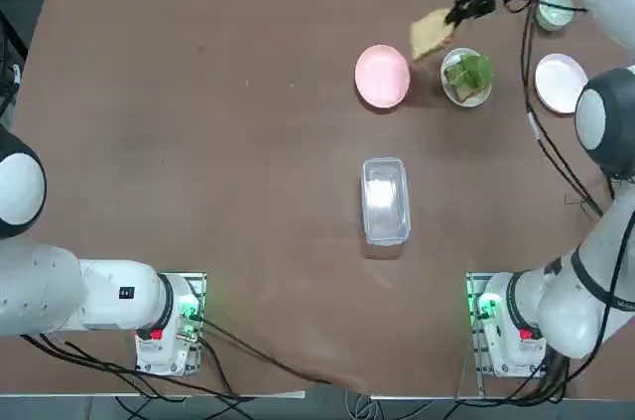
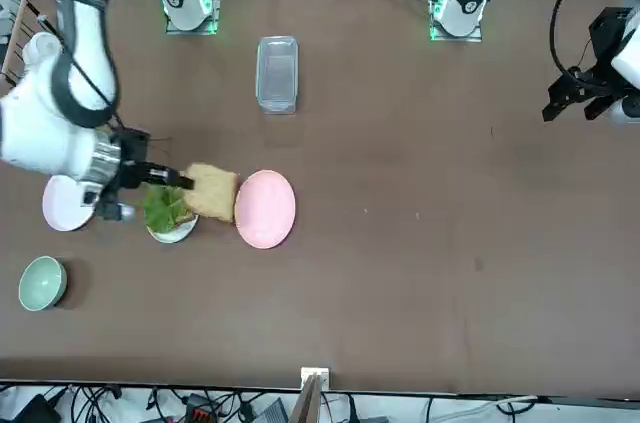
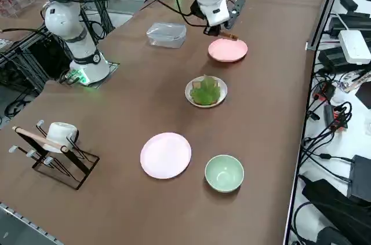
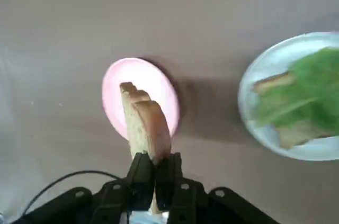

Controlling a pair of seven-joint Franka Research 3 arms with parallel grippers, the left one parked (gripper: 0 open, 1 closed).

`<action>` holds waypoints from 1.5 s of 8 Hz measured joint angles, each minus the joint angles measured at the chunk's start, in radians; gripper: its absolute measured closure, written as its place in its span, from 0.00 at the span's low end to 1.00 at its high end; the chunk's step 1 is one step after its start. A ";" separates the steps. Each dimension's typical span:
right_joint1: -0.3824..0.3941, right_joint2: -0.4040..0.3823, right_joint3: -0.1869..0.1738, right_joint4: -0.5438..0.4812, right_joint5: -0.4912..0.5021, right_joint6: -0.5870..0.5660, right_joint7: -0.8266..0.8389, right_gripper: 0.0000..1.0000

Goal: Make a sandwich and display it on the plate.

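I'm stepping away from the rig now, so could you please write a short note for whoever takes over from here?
Right claw: shut on a bread slice, held in the air between the pink plate and the white plate.
White plate: holds the bottom bread slice with lettuce on top.
Pink plate: nothing on it.
Done: bottom slice and lettuce stacked, top slice picked up.
Left: lay the held slice on the lettuce and let go.
Also on the table: a second white plate, a green bowl, a clear box.
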 joint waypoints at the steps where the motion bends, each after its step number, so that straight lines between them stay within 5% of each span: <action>1: -0.059 0.006 -0.004 0.010 -0.004 -0.041 -0.091 0.94; 5: -0.240 0.116 -0.004 0.076 0.006 -0.154 -0.418 0.94; 8: -0.284 0.223 -0.001 0.096 0.079 -0.172 -0.575 0.94; 12: -0.324 0.258 0.000 0.114 0.092 -0.195 -0.648 0.94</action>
